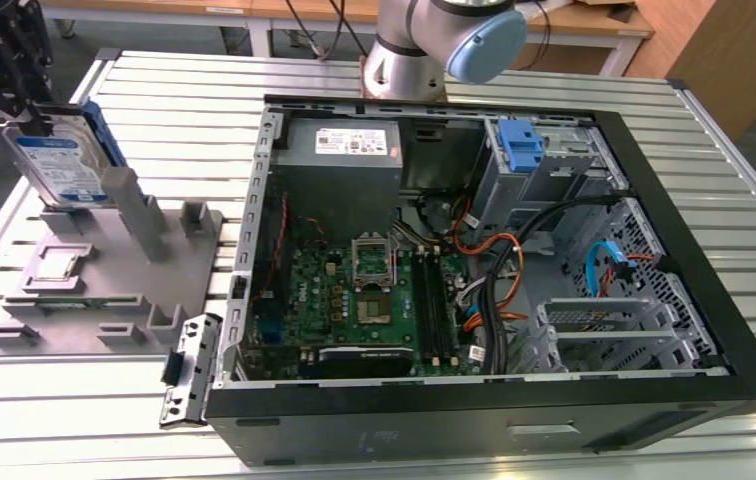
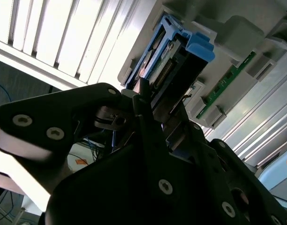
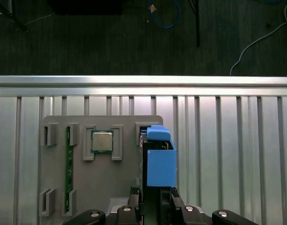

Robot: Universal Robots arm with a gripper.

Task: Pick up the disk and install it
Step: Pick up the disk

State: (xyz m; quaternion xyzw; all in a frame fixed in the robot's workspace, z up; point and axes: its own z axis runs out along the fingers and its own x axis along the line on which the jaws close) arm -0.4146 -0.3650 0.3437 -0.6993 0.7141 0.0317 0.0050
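- Black jaws of the gripper [image 2: 161,101] stand either side of the disk [image 2: 174,70]; clamped or not, I cannot tell;
- disk upright in a grey holder [image 1: 111,260] on the ribbed metal counter [image 1: 351,75], outside the open case [image 1: 485,430];
- step, I judge: pick-up; it calls for a straight pull from the holder;
- disk flat, silver, with blue plastic bracket [image 3: 161,166]

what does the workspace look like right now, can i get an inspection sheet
surface: slatted aluminium table, carrying a grey plastic holder and an open black computer case
job's things: silver rectangular hard drive with blue bracket stands upright in the holder, not installed
clutter: square processor chip and green memory strip in the holder
gripper: black gripper close against the drive
cables: orange, black and blue wires inside the case
surroundings: wooden benches, dark floor
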